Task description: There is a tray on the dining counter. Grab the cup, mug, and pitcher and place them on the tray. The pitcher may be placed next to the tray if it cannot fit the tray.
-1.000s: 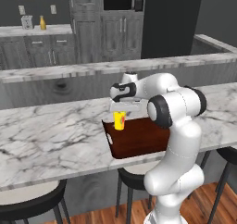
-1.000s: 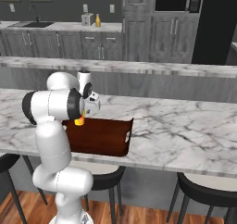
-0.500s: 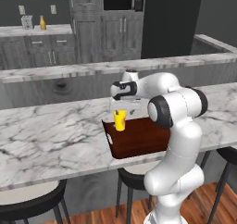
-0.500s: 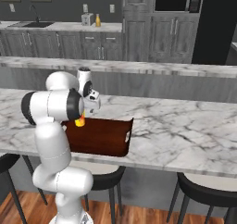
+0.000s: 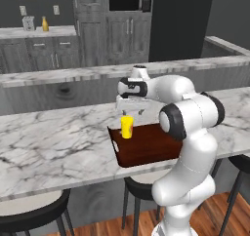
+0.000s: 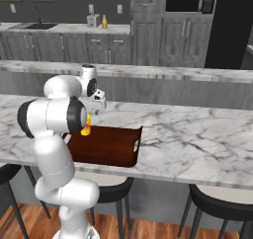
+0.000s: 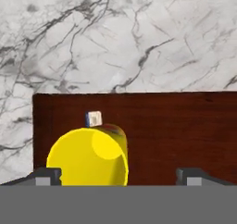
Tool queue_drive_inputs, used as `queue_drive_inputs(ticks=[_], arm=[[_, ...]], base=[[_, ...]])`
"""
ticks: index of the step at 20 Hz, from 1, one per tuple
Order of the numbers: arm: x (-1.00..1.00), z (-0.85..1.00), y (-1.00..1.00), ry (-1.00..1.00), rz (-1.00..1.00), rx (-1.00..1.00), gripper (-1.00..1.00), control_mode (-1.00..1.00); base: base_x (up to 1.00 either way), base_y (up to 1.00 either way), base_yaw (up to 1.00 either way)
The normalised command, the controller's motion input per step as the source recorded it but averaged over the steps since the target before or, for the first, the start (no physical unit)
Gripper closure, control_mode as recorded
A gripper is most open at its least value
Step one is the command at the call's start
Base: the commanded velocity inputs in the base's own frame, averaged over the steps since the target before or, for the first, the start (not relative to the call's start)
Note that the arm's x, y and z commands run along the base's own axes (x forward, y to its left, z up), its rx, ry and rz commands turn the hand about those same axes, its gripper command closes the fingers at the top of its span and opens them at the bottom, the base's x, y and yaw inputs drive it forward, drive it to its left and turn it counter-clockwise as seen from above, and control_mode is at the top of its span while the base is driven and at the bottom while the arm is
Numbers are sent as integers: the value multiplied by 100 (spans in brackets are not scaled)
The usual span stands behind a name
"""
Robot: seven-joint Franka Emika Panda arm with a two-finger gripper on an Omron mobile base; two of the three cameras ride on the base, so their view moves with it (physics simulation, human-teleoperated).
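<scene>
The yellow cup (image 5: 127,127) stands upright on the dark reddish-brown tray (image 5: 149,149), near its left end, on the dining counter (image 5: 53,142). My gripper (image 5: 130,111) hangs open just above the cup, touching nothing. In the hand view the cup (image 7: 88,158) sits low on the tray (image 7: 176,126), between the spread fingertips (image 7: 47,176) of my gripper (image 7: 118,177). From the right, my arm hides most of the cup (image 6: 86,129) on the tray (image 6: 111,146). The mustard-yellow bottle (image 5: 45,24) stands on the far back worktop. The mug is out of view.
A grey toaster (image 5: 28,23) stands beside the bottle on the back worktop. A raised marble ledge (image 5: 73,74) runs behind the dining counter. Dark stools (image 6: 217,206) sit under the counter's front edge. Bare marble stretches right of the tray (image 6: 197,134).
My gripper has opened and let go of the cup, which now stands on the tray. The hand has lifted slightly above it.
</scene>
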Motion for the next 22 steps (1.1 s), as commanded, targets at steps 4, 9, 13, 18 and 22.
queue_drive_inputs(ticks=[4, 9, 13, 18, 22], arm=[[-42, 34, -23, 0, 0, 0, -100, -100], [-62, 24, -41, 0, 0, 0, -100, -100], [-58, 39, -33, 0, 0, -3, -100, -100], [-60, 45, -25, 0, 0, -5, -100, -100], [-70, 46, -19, 0, 0, -6, -100, -100]], base=[[0, 0, 0], [0, 0, 0], [0, 0, 0], [0, 0, 0], [0, 0, 0]])
